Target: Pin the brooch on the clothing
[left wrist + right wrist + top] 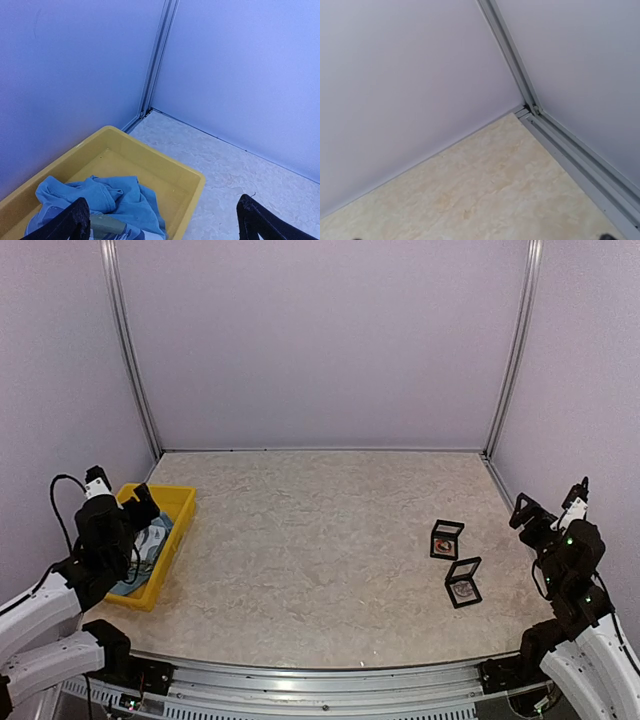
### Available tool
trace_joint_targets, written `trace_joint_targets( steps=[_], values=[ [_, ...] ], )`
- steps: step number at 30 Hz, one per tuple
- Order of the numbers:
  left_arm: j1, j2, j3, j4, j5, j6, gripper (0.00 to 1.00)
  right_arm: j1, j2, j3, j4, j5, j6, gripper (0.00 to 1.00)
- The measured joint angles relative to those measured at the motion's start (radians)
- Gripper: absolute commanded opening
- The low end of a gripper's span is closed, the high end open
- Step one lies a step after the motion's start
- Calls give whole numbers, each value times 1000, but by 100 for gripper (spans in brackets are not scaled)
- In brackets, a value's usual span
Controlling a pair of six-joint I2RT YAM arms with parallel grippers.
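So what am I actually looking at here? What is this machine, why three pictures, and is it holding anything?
These are two robot arms fixed at the near edge of a table. The wide picture comes from a camera above and behind them. The other two come from a small camera on each arm's wrist. The left gripper, a two-finger claw, hovers open over a yellow bin with a crumpled light blue T-shirt inside. The right gripper is open too, at the right edge; its camera sees only tabletop and a wall corner. Near it lie two black-framed cases, each with something inside that is too small to name. Neither claw holds anything.
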Motion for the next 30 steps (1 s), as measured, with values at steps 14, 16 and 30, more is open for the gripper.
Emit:
trace_joint_targets(
  steps=[14,16,30],
  values=[
    [328,712,671,-604,182,111,98,0,258,222,90,-297,-188,100],
    [354,754,673,-663,240,131,98,0,365,314,89,-372,-211,99],
    [446,1032,662,-773,443,147,0,0,658,484,89,-684,-225,98]
  ],
)
